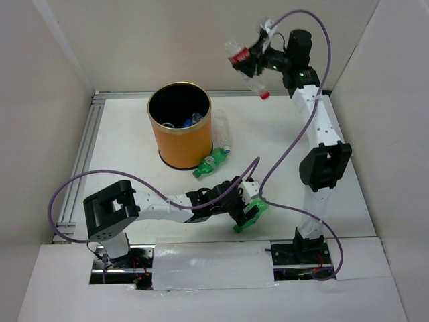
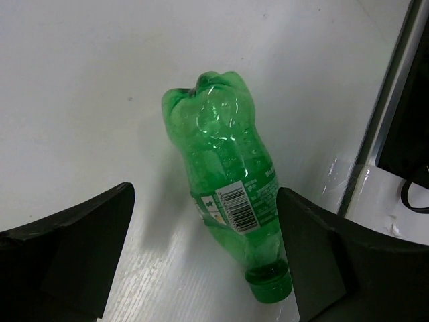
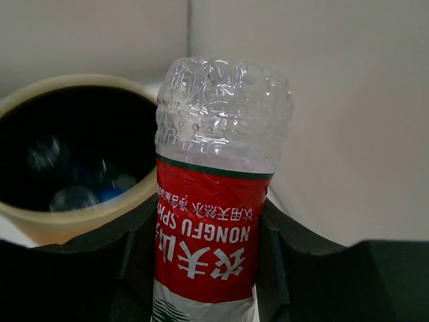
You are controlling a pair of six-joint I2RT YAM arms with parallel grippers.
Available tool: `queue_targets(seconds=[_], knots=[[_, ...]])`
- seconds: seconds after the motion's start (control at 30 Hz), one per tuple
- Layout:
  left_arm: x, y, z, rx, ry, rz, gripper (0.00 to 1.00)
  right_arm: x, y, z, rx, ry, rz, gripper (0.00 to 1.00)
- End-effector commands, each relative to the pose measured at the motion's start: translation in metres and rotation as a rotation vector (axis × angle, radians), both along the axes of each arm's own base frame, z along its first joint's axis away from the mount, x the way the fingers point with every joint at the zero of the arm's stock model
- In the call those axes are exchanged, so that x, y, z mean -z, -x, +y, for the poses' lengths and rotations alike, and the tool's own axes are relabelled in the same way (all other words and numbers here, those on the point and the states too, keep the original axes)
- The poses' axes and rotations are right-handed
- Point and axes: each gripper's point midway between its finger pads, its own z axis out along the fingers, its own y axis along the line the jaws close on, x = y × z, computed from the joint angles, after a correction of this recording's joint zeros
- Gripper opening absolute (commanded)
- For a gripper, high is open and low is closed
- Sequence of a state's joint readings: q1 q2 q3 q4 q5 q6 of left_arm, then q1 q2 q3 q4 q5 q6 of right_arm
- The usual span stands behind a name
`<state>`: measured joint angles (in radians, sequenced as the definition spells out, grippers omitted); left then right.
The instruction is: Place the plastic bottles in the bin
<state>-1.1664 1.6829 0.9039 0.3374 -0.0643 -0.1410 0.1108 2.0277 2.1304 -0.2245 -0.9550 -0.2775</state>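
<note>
My right gripper [image 1: 253, 62] is raised high at the back, right of the orange bin [image 1: 182, 144]. It is shut on a clear bottle with a red label [image 3: 209, 228] and a red cap [image 1: 265, 95]. The bin's rim [image 3: 47, 228] shows lower left in the right wrist view. My left gripper [image 1: 245, 205] is open low over the table, its jaws either side of a green bottle [image 2: 224, 168] lying on its side; the right finger [image 2: 315, 261] is close against the bottle's neck. A second green bottle [image 1: 211, 161] and a clear bottle [image 1: 222, 131] lie against the bin's right side.
Several bottles [image 1: 188, 122] lie inside the bin. White walls enclose the table on the left, back and right. A metal rail [image 1: 80, 154] runs along the left edge. The right arm's base [image 1: 308, 245] stands close to the right of my left gripper.
</note>
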Motion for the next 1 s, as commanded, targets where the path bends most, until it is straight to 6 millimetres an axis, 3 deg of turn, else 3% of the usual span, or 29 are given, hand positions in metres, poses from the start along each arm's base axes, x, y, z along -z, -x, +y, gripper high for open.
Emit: queue_targets(seconds=[0.0, 0.03, 0.07, 0.1, 0.2, 0.33, 0.43, 0.47, 0.53, 0.57, 0.67, 0.7, 0.73, 0.83, 0.87, 0.9, 0.93, 0.97], knots=[[-0.012, 0.003, -0.02, 0.022, 0.101, 0.009, 1.0, -0.103, 0.049, 0.068, -0.22, -0.145, -0.188, 0.1], [-0.014, 0.001, -0.02, 0.014, 0.109, 0.001, 1.0, -0.096, 0.04, 0.082, -0.242, -0.16, -0.178, 0.1], [-0.009, 0.007, -0.019, 0.019, 0.102, 0.014, 1.0, -0.1, 0.044, 0.094, -0.268, -0.195, -0.143, 0.1], [-0.004, 0.005, -0.018, 0.002, 0.099, 0.019, 1.0, -0.119, 0.06, 0.112, -0.314, -0.223, -0.177, 0.1], [-0.002, 0.002, -0.015, -0.023, 0.101, 0.016, 1.0, -0.116, 0.066, 0.145, -0.37, -0.285, -0.16, 0.13], [0.0, 0.0, -0.015, -0.055, 0.099, 0.007, 1.0, -0.088, 0.085, 0.205, -0.441, -0.301, -0.106, 0.21], [0.004, -0.003, -0.014, -0.072, 0.086, 0.003, 1.0, -0.077, 0.09, 0.233, -0.444, -0.334, -0.091, 0.23], [0.005, -0.003, -0.014, -0.072, 0.086, 0.003, 1.0, -0.063, 0.086, 0.243, -0.444, -0.337, -0.067, 0.24], [0.009, -0.004, -0.013, -0.084, 0.08, 0.009, 1.0, -0.066, 0.084, 0.248, -0.434, -0.363, -0.059, 0.27], [0.009, -0.006, -0.012, -0.094, 0.078, 0.004, 1.0, -0.059, 0.082, 0.256, -0.433, -0.371, -0.044, 0.32], [0.011, -0.008, -0.012, -0.103, 0.077, -0.001, 1.0, -0.06, 0.087, 0.26, -0.442, -0.373, -0.026, 0.53], [0.011, -0.008, -0.012, -0.103, 0.077, -0.001, 1.0, -0.061, 0.088, 0.259, -0.438, -0.362, -0.024, 0.83], [0.017, -0.008, -0.012, -0.104, 0.064, 0.004, 1.0, -0.059, 0.088, 0.259, -0.434, -0.352, -0.02, 0.99], [0.023, -0.012, -0.012, -0.13, 0.053, 0.004, 1.0, -0.082, 0.094, 0.243, -0.402, -0.317, -0.071, 0.99], [0.032, -0.015, -0.013, -0.139, 0.035, 0.004, 1.0, -0.091, 0.079, 0.216, -0.327, -0.302, -0.078, 0.99], [0.026, -0.016, -0.017, -0.139, 0.048, 0.0, 1.0, -0.091, 0.079, 0.216, -0.326, -0.302, -0.078, 0.99], [0.03, -0.018, -0.017, -0.149, 0.035, -0.001, 1.0, -0.107, 0.082, 0.199, -0.304, -0.295, -0.09, 0.99], [0.032, -0.019, -0.019, -0.149, 0.032, 0.0, 1.0, -0.105, 0.075, 0.185, -0.265, -0.289, -0.069, 0.99]])
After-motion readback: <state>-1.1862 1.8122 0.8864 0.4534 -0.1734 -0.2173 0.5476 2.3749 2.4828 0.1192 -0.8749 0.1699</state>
